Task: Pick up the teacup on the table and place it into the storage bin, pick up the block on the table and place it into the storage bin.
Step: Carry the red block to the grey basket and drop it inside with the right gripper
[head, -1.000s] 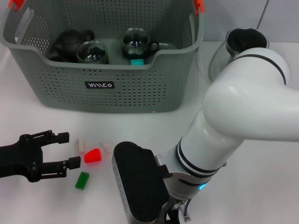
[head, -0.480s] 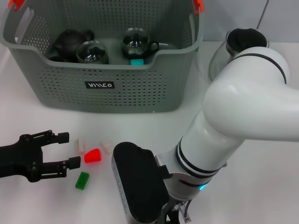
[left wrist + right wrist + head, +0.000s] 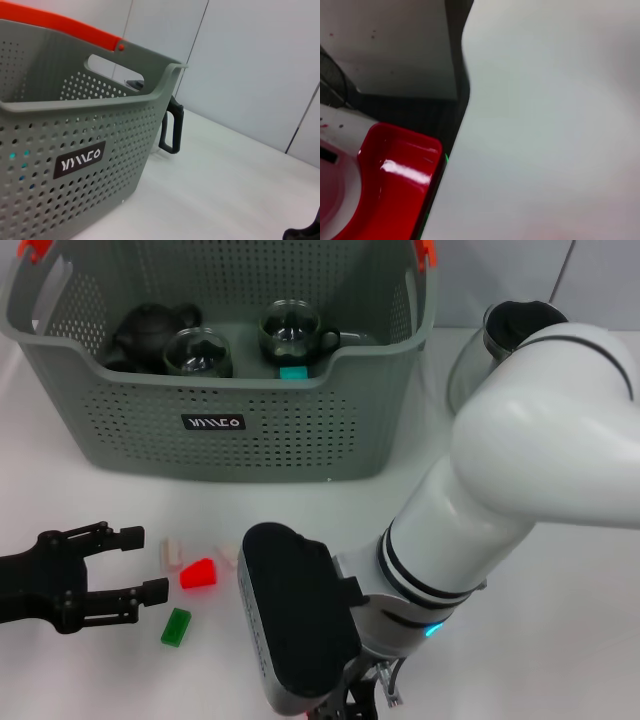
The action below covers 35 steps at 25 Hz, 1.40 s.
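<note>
The left tool (image 3: 145, 563) gapes wide and empty above the table (image 3: 560, 640), the red block (image 3: 198, 573) just at its three o'clock. Green block (image 3: 176, 627) lies near at five o'clock. Storage bin (image 3: 250, 440), at twelve, holds two teacups (image 3: 197, 351). Closing carelessly could nudge neighbouring blocks away. Right tool: cannot tell.

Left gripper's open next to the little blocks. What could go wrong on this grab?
The left gripper is open beside a tight cluster: the red block, green block and pale pieces. Closing could knock neighbours away or pinch two. The right arm looms close, crowding the lift to the storage bin.
</note>
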Each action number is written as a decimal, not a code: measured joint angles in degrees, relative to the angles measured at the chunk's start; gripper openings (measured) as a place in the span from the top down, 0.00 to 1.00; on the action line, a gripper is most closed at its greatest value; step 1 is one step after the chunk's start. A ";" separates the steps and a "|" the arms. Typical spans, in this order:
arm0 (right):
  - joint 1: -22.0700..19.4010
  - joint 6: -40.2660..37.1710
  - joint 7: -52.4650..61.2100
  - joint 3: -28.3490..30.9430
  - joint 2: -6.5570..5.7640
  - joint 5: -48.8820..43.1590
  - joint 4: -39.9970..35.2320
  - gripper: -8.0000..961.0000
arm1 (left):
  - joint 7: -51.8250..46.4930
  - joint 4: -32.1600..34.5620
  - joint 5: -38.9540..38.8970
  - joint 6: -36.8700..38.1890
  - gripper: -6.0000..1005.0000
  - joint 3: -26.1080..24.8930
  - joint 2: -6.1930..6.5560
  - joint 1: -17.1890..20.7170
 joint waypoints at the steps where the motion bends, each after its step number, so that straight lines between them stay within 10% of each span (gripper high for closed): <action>1: -0.23 -0.31 0.12 0.54 -0.06 -0.08 -0.51 0.78 | 0.00 0.00 0.00 0.03 0.14 0.00 0.04 0.01; 22: -3.07 -7.31 -0.28 25.15 -0.69 -3.55 -10.09 0.78 | 0.00 -0.30 0.03 0.42 0.14 -0.09 0.39 -0.09; 35: 0.25 2.18 -0.33 41.00 -0.71 -4.32 -11.89 0.78 | 0.05 -0.39 -0.69 -0.04 0.14 -0.86 -0.15 -0.77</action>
